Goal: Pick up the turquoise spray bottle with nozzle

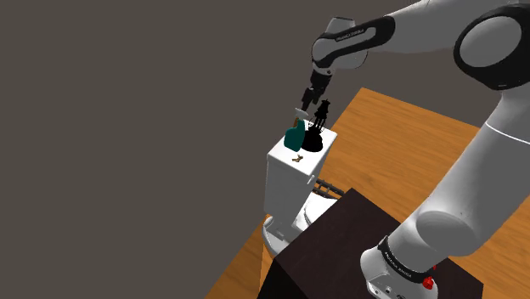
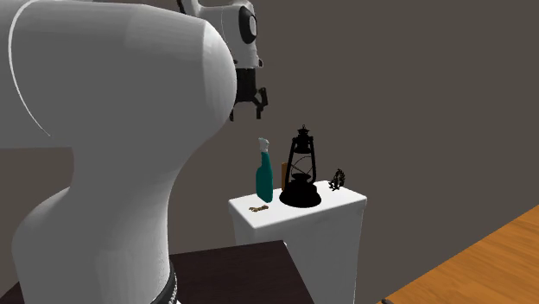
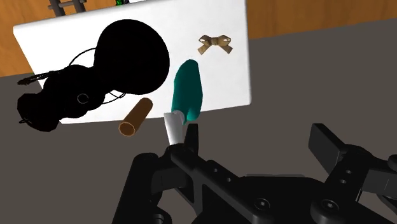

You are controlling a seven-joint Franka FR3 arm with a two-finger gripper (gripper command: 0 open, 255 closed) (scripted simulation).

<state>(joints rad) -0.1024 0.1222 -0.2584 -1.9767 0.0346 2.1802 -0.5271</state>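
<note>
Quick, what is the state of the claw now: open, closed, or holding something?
Claw: open, holding nothing, above the turquoise spray bottle.

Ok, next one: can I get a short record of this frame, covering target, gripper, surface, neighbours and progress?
target: teal bottle, upright, pale nozzle on top
surface: white pedestal
gripper: gripper open, above the bottle, not touching it
neighbours: black lantern beside the bottle; brown tube; small bow; dark figurine
progress: bottle not yet grasped
</note>
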